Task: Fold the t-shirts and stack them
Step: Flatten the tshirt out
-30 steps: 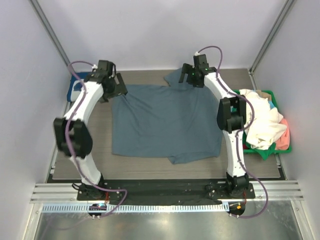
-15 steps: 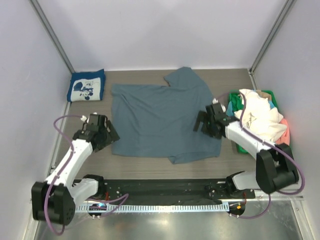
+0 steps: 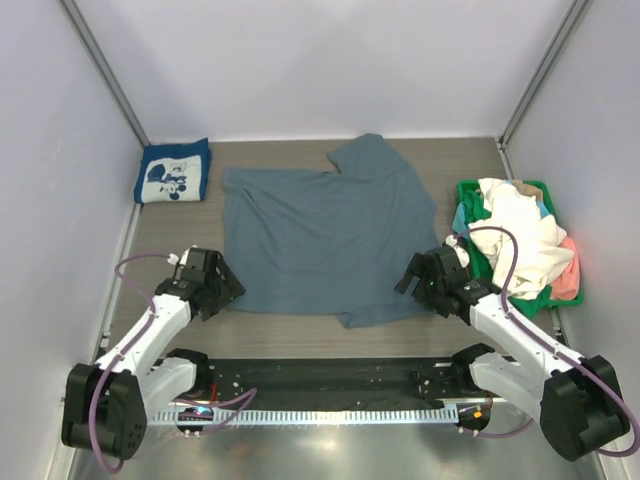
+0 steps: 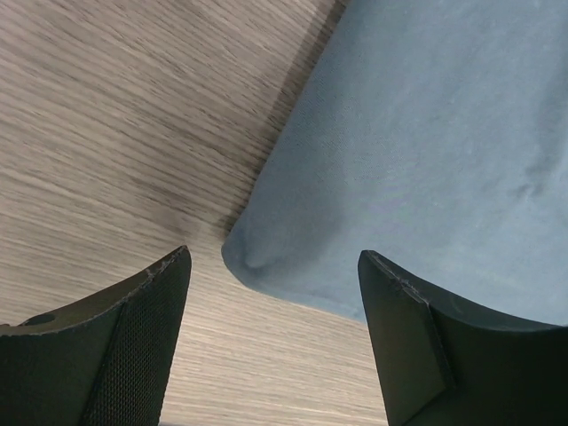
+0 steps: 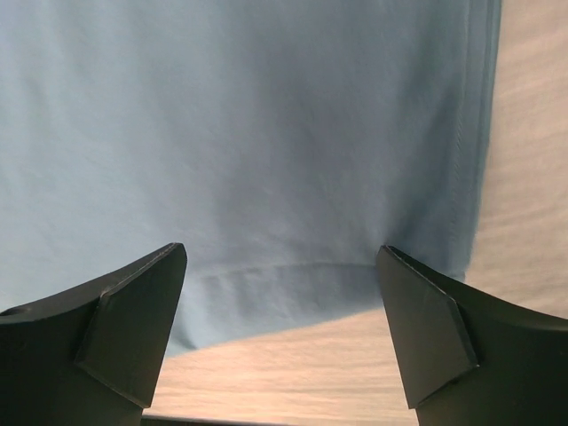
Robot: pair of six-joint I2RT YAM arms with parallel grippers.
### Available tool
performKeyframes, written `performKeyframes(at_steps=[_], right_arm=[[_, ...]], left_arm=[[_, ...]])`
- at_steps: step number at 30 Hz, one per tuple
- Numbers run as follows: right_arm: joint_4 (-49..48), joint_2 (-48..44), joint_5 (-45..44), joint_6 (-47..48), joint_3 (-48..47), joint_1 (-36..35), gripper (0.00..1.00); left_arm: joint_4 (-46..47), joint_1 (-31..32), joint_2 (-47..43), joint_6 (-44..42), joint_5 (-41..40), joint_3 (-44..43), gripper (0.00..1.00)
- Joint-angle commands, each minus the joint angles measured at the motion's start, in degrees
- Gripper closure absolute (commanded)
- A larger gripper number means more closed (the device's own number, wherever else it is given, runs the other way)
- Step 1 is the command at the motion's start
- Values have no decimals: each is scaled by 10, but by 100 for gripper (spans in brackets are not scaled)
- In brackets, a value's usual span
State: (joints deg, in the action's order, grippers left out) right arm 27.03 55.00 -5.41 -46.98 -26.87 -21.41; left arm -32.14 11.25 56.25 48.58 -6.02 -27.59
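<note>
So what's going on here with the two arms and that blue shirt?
Two robot arms are working on a slate-blue t-shirt spread flat on the table. The left claw is open over its near left corner, and the right claw is open over its near right hem; neither grips cloth yet. A navy printed t-shirt lies folded at the far left, and a heap of t-shirts fills a green basket on the right.

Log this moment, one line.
left gripper: open, at slate-blue t-shirt near-left corner | right gripper: open, over near-right hem | folded: navy t-shirt
</note>
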Motion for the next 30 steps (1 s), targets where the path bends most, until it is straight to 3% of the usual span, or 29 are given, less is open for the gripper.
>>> performKeyframes(at_steps=[1,13,18,21,24,25,26,27,28,30], right_arm=[[0,-18,-5,-34,16,-20,6],[113,-138,-54,-108,41,-103,11],[52,-78,-45,-109,65,-103,14],[17,-31,-62,-92,52,-103,23],[4,-7,-77,-77,39,-103,53],[0,-2,-79,-70,37,-103,71],[0,0,-82,-65,33,-102,77],[0,0,-85,-59,24,-103,83],[7,-1,-90,-52,16,-103,97],[53,-9,-101,-31,-34,-104,99]], left_arm=[[52,1,8,15,1,3,23],[110,1,41,13,-2,32,25],[124,1,60,12,-1,28,29],[129,1,69,11,-1,25,37],[134,1,74,6,-1,20,69],[133,1,76,0,-1,17,89],[132,1,75,-3,-2,14,99],[126,1,72,-5,-6,3,100],[118,1,69,-8,-9,-8,100],[74,1,49,-23,-12,-36,100]])
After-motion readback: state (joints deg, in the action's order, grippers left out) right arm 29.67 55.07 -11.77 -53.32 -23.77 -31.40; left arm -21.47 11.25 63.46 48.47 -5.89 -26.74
